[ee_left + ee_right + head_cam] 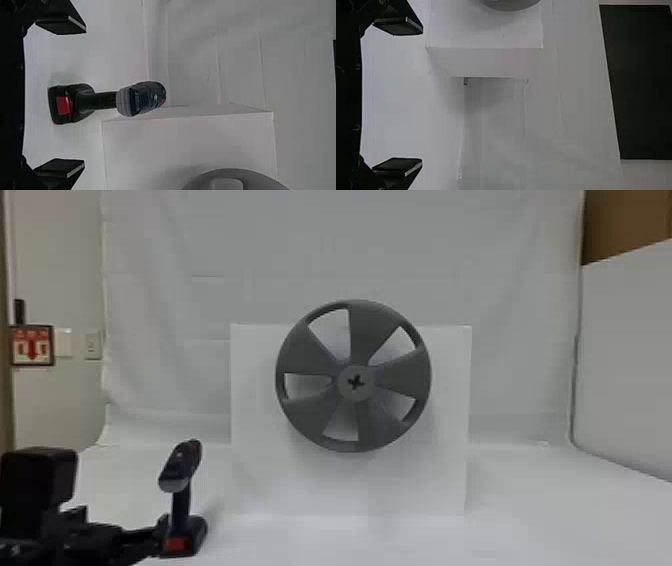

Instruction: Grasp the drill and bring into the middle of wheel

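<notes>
Low at the left of the head view is my left gripper [142, 540], beside the base of the upright drill [181, 500]. In the left wrist view, the left gripper [84, 96] has its fingers spread wide, with the drill [105, 100] lying across the gap between their lines and not clamped. The grey wheel [390, 377] is fixed upright to a white box, a cross-shaped hole in its hub; part of the wheel [263, 181] also shows in the left wrist view. My right gripper [422, 96] stands open and holds nothing.
The white box [265, 485] behind the wheel stands on a white table [550, 525], to the right of the drill. White cloth [165, 265] hangs behind. A pale panel [630, 355] borders the right side, and a dark rectangle [639, 83] appears in the right wrist view.
</notes>
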